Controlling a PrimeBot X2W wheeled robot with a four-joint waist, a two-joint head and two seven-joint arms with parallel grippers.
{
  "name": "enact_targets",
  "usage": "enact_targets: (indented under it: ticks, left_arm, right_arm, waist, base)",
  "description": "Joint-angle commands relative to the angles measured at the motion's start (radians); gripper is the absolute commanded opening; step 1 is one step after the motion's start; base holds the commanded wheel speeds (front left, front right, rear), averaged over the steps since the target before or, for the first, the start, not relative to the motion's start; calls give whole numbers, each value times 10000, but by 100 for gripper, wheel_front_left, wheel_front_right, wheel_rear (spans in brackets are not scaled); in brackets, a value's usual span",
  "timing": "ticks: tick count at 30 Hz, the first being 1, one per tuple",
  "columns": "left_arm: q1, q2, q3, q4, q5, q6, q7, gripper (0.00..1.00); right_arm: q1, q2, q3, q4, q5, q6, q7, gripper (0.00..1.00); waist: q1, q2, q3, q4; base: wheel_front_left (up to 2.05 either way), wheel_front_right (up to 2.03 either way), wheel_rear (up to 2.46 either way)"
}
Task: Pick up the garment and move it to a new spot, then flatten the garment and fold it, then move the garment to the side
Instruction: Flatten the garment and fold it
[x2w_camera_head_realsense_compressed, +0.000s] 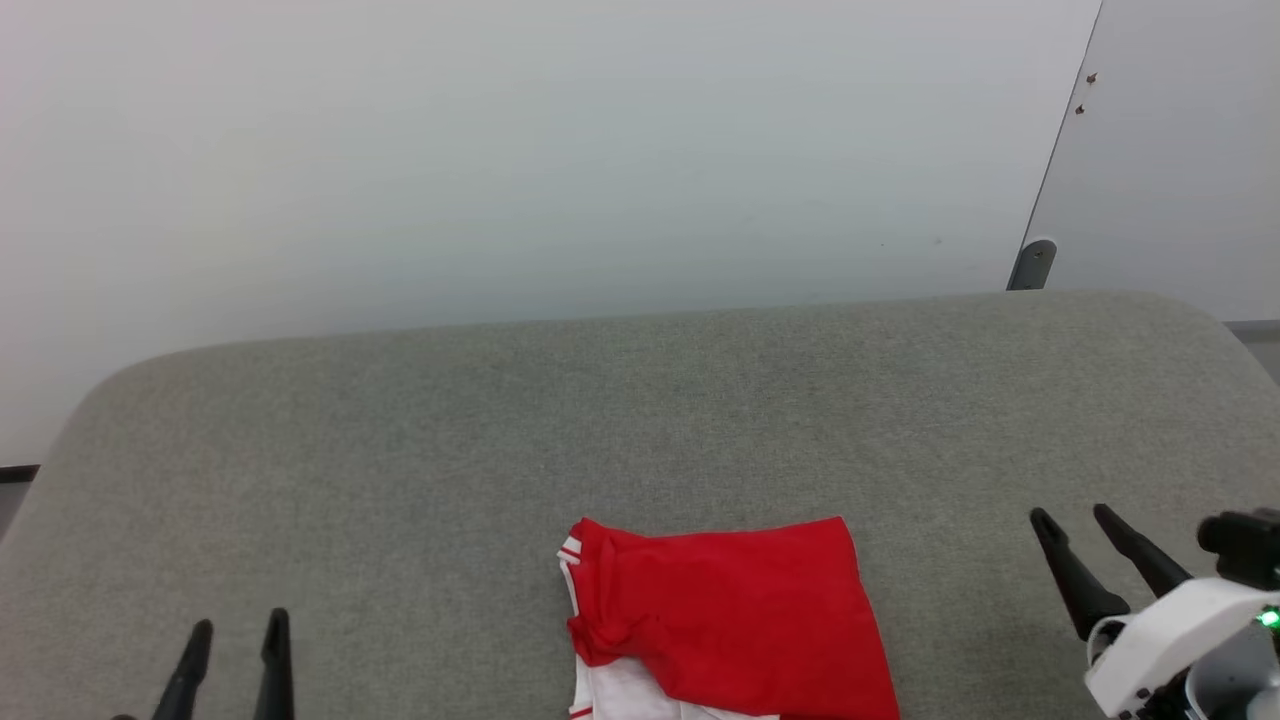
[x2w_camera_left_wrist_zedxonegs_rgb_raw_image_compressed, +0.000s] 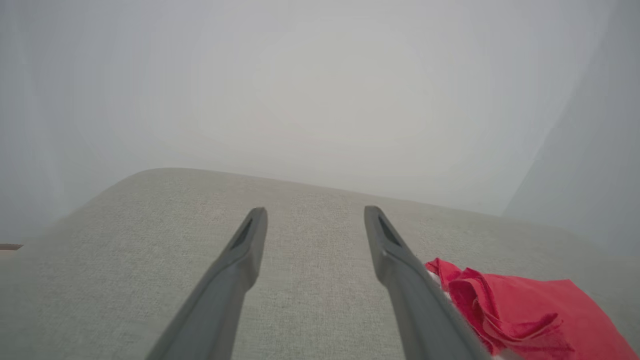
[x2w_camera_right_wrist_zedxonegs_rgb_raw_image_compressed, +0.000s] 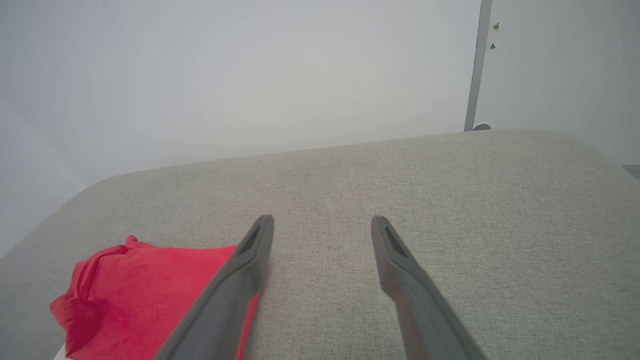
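Loosely folded, the red garment (x2w_camera_head_realsense_compressed: 740, 615) shows white sleeve trim.

no text, number, label or sign readable, visible red and white faces of the garment (x2w_camera_head_realsense_compressed: 735, 610) plain

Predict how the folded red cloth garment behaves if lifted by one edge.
Probably floppy: the red cloth garment lies in soft folds, so it would likely droop and unfold. It looks thin, probably light. Pushed, it may bunch on the textured grey fabric surface.
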Motion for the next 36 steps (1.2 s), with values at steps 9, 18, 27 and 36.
enact_targets:
  ticks: [9,18,27,36]
  left_arm:
    - [120,-46,294,131,400,10,3,100]
    - [111,-113,362,180,612,-20,3,100]
    - [69,-148,319,152,639,-46,3,100]
    - [13,-124,282,126,663,-63,3,100]
  right_arm:
    - [745,219,-751,-606,-609,-7,-25,100]
    - [1049,413,-1053,-911,-952,-7,165,100]
    - [1122,550,-1186,-1113,-1092,-7,401,100]
    - [1162,622,-1287,-1266,-1196,-7,500,100]
  waist:
    - [0,0,16,88]
    - [0,0,34,142]
    - [0,0,45,243]
    - [0,0,66,456]
  base:
    - [0,0,0]
    - [0,0,0]
    - [0,0,0]
    - [0,0,0]
